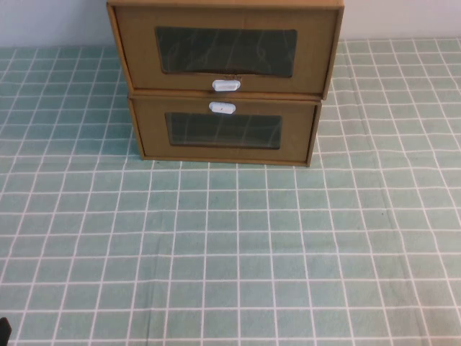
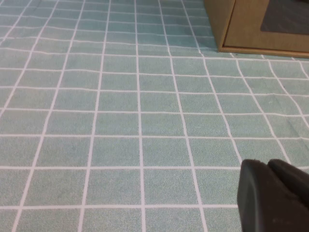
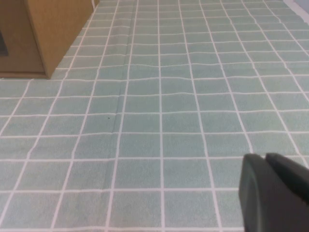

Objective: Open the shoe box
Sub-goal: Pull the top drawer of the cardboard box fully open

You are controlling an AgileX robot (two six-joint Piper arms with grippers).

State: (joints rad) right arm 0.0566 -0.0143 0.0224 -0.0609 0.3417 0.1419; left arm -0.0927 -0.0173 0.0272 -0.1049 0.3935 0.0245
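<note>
Top box (image 1: 225, 47) on bottom box (image 1: 225, 133), tabletop's (image 1: 230, 252) far edge; both shut, white handles (image 1: 225, 86). Only wrist views show left gripper (image 2: 268, 165), right gripper (image 3: 266, 157): above tabletop, fingers closed, empty.

The upper shoe box (image 1: 225, 47) sits on the lower shoe box (image 1: 225, 133), both brown, dark-windowed, white-handled and shut, far back on the bench (image 1: 230, 245).

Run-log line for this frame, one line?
shoe boxes: stacked, closed; left gripper: shut, above cloth, off boxes; right gripper: shut, above cloth, off boxes
</note>
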